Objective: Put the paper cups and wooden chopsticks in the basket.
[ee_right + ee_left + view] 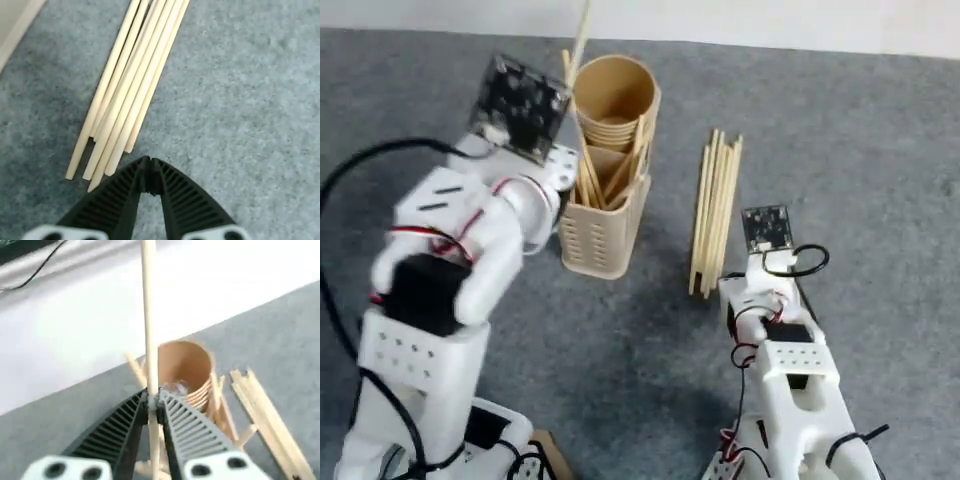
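Task partly complete: stacked paper cups (pixel 613 95) and several chopsticks (pixel 590 178) stood in the basket (pixel 605 245), the left gripper (pixel 152 401) clenched one more chopstick (pixel 148 315) upright by the cups, and a loose bundle (pixel 715 210) lay at the basket's 3 o'clock, just beyond the right gripper (pixel 149 172), whose jaws were pressed together on nothing.

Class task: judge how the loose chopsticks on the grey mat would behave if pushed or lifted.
The loose chopsticks look thin, straight and wooden, so probably stiff and light. They lie unbound side by side, so a push would likely spread or roll them apart. The mat looks rough, which may slow rolling.
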`<action>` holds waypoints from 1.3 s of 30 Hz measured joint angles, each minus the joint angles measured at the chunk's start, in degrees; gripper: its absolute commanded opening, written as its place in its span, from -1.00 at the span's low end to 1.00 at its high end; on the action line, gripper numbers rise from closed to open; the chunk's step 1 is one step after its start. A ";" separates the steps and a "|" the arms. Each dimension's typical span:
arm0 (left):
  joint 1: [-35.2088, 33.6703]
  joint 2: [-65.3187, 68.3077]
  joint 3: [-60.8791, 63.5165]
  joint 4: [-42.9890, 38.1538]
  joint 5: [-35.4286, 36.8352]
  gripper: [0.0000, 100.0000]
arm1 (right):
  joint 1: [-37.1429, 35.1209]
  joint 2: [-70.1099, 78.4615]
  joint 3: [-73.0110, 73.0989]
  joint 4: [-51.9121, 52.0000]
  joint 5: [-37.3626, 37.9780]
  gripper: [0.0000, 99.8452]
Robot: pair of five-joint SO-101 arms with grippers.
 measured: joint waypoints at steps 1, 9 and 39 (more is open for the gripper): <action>0.53 -0.62 2.37 -2.81 0.09 -0.99 | 0.00 0.00 0.18 0.00 0.00 -0.98; 1.32 -1.23 8.53 -13.19 0.09 -0.99 | 0.00 0.00 0.18 0.00 0.00 -0.98; -0.44 -5.71 15.65 -12.84 4.22 -0.69 | 0.00 0.00 0.35 0.00 0.00 -0.98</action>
